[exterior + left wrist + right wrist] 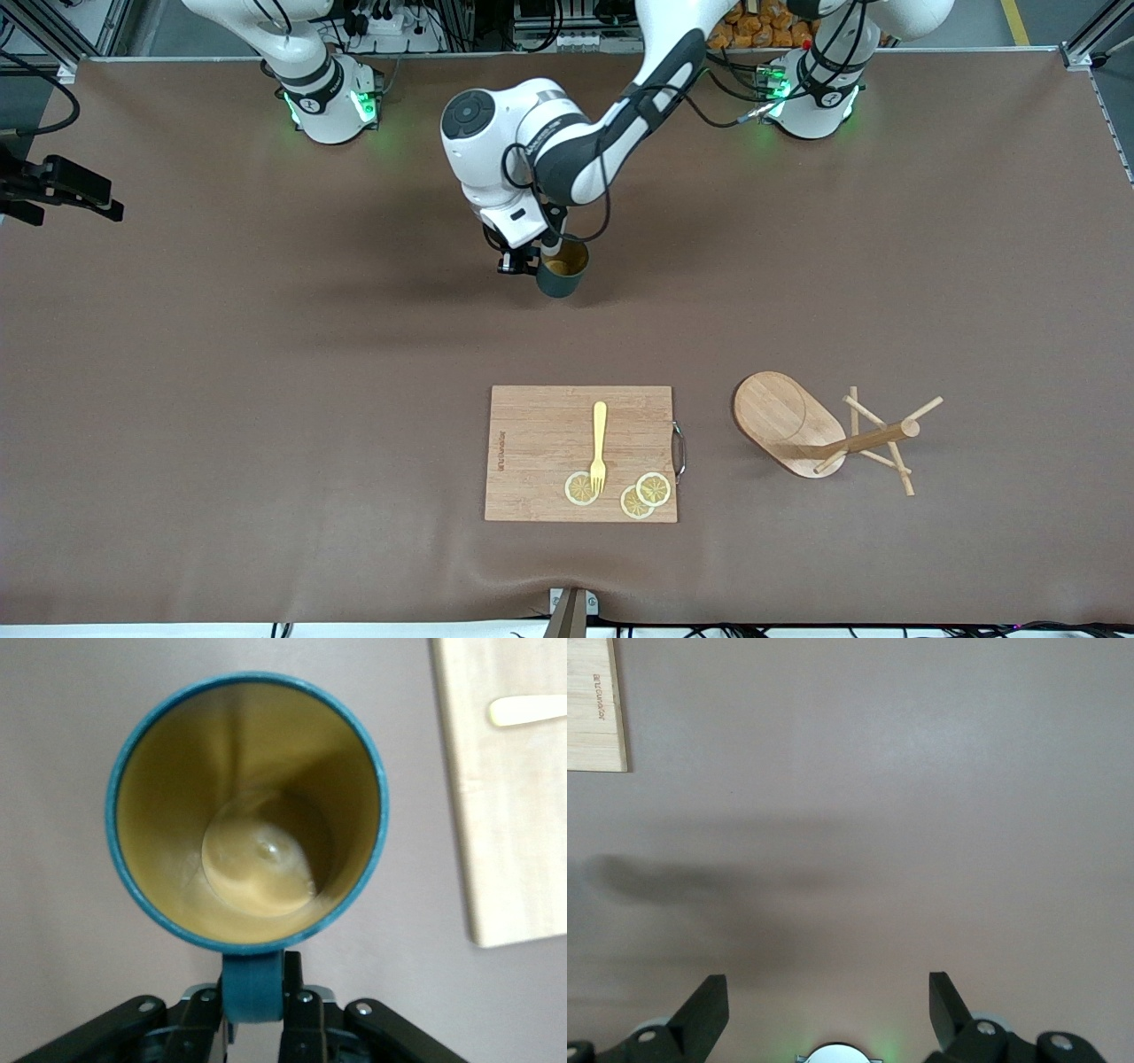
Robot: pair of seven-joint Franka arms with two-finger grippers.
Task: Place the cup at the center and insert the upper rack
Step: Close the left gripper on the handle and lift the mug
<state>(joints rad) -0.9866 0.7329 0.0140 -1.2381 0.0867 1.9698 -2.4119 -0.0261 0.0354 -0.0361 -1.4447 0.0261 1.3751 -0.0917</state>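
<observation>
Brown covering spreads over the whole worktop (266,399), and everything below is placed against the cutting board (580,453).

That bamboo cutting board lies close to the front camera. The rack (819,430), a bamboo mug tree, stands upright beside the board, toward the left arm's end of the worktop, its oval base flat on the covering and its pegs splayed in the air.

The left hand (529,258) is over the bare covering farther from the camera than the board, clamped narrowly on the handle of the teal cup (563,268); in the left wrist view the fingers (301,1010) pinch the handle and the tan inside looks empty. The right hand (828,1014) is spread wide and holds nothing, waiting over bare covering with only a corner of the board in its wrist view.

On the board lie a yellow fork (599,445) and three lemon slices (640,495).

Risks, as I judge them: the grip is on the handle alone, so the cup could swing or tip as it is set down. The rack's thin pegs could snag.

Small dark lettering runs along one edge of the board; I cannot read it.
</observation>
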